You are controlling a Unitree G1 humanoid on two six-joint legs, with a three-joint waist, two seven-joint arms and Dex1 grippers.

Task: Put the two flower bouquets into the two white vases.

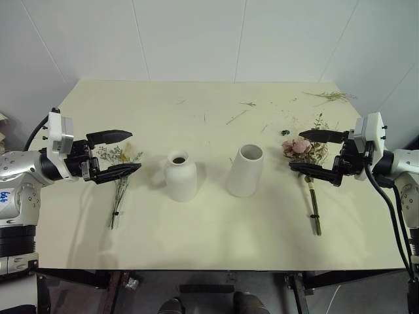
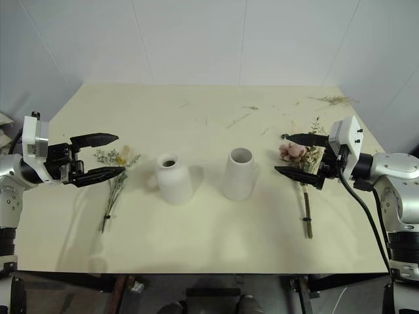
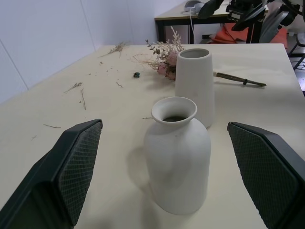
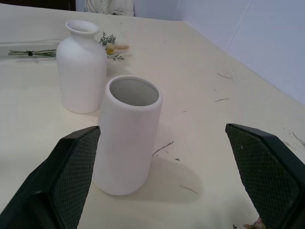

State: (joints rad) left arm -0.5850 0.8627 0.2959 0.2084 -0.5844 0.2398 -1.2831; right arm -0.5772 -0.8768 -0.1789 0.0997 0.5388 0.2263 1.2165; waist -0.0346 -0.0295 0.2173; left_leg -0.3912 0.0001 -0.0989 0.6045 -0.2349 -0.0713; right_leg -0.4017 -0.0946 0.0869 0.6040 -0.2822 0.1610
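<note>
Both grippers (image 1: 112, 154) (image 1: 315, 150) wide open, empty.

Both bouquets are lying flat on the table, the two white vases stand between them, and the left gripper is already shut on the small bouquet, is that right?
Not quite. The left gripper is open, above the small bouquet, holding nothing, as the left eye view shows. The rest holds: the large bouquet also lies flat on the table, with the bottle-shaped vase and the wide-mouthed vase between them.

you see two matt white vases (image 1: 180, 176) on a smooth cream worktop (image 1: 209, 235); hand pads (image 3: 76, 167) look cross-hatched black rubber.
</note>
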